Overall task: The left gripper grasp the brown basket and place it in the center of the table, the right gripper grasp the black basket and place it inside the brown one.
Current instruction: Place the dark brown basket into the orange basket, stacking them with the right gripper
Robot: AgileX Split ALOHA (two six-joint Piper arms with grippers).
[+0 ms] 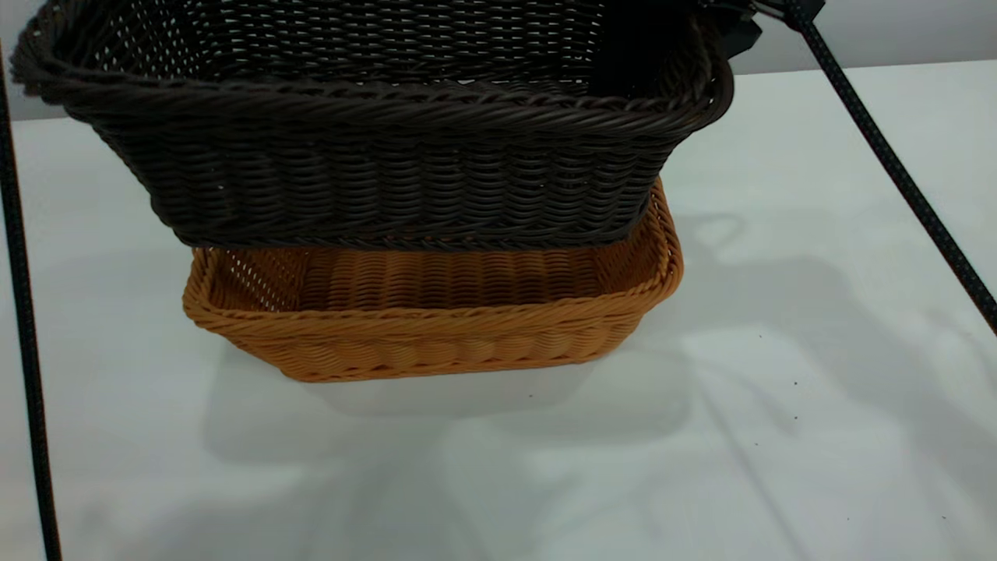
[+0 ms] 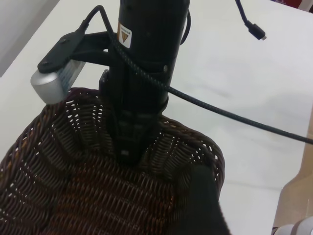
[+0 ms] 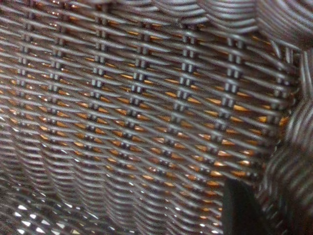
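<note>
Brown basket (image 1: 436,327) centred on table (image 1: 818,436): done | black basket (image 1: 374,156) held over it, my right gripper (image 2: 129,147) clamping its rim | lowering left | left fingers: cannot tell

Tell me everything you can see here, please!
black basket: one, almost black, held up just over the brown basket
brown basket: one, orange-tan, standing on the table under the black one
table: one, white, under everything
cables: two, black, one at each side of the exterior view
right gripper: one, black, clamped on the black basket's rim at its end
left gripper: one, black, out of the exterior view
</note>
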